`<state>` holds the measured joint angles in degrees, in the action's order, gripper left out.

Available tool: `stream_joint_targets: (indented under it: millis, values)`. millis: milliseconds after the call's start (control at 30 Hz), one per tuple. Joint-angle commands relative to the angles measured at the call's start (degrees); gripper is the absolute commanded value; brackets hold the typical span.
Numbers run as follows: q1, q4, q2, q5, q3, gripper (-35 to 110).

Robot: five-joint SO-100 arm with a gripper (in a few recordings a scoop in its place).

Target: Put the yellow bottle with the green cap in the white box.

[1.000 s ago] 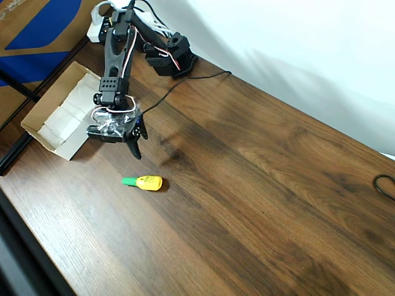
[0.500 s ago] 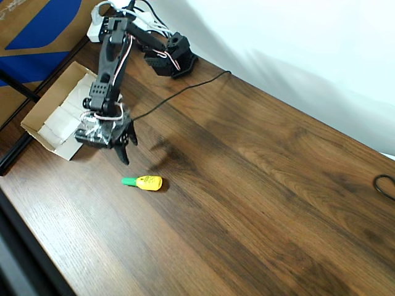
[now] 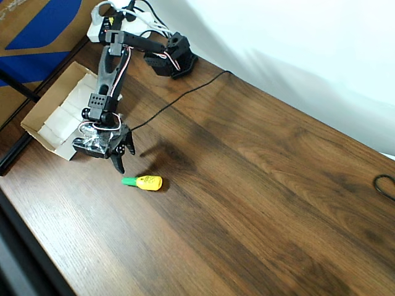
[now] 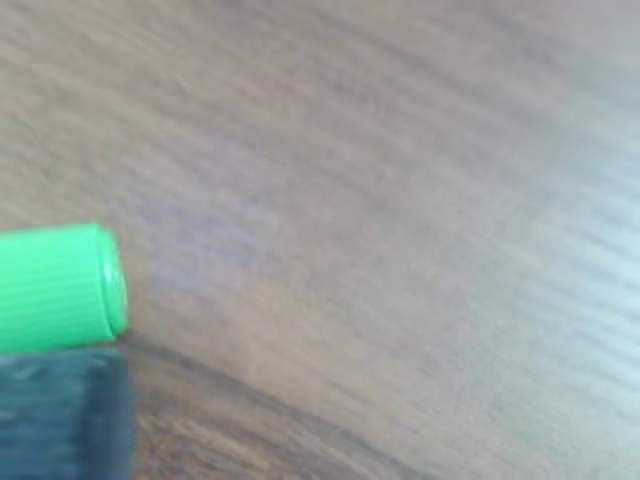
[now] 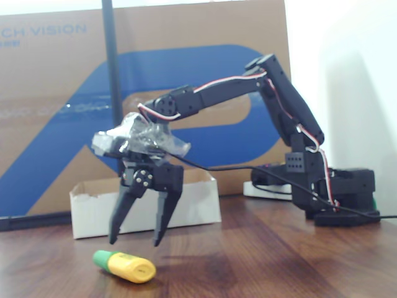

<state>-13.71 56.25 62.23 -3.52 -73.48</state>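
Since the earlier overhead frame, the gripper [image 3: 120, 159] has swung down toward 7 o'clock, closing on the yellow bottle with the green cap [image 3: 143, 182], and now hangs with jaws spread just at its 10 o'clock. That bottle lies on its side on the wooden table [image 3: 259, 185], cap toward 9 o'clock, apart from the white box [image 3: 46, 120] at the gripper's 10 o'clock.
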Motion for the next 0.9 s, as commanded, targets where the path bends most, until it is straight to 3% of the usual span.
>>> stream_joint_targets:
  millis: [0,600,867]
  values:
    - [-1.05,-0.88,3.16,1.41,4.66,29]
    - [-9.4,2.37,6.59,3.43,4.13,33]
    - [-9.67,7.56,0.44,7.29,14.77,33]
